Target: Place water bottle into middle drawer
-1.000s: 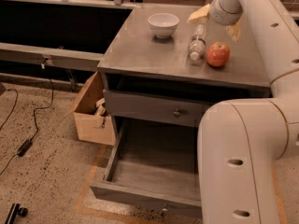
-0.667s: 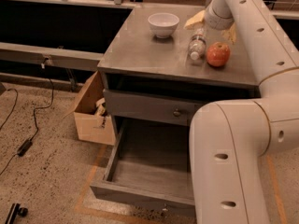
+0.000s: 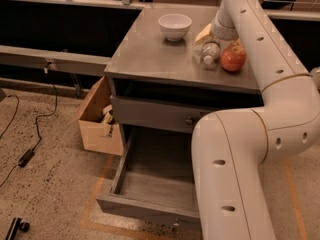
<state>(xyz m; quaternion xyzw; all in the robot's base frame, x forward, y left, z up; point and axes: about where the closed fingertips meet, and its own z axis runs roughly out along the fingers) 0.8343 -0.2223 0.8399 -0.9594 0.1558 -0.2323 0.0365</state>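
Note:
The water bottle (image 3: 210, 53) is clear plastic and lies on the grey cabinet top (image 3: 155, 54), its white cap pointing toward the front edge. My gripper (image 3: 210, 36) is right over the bottle's far end, at the end of the white arm that comes in from the right. The middle drawer (image 3: 155, 176) is pulled open low down in front of the cabinet, and its flat floor is bare. My arm's big lower link hides the drawer's right part.
A red apple (image 3: 233, 59) sits just right of the bottle. A white bowl (image 3: 174, 25) stands behind and left of it. A shut drawer panel with a knob (image 3: 150, 115) is above the open drawer. An open cardboard box (image 3: 97, 116) stands left of the cabinet. A cable (image 3: 30, 149) lies on the floor.
My gripper has moved down and to the left, from higher up behind the apple to right over the water bottle. The bottle, apple and bowl have not moved.

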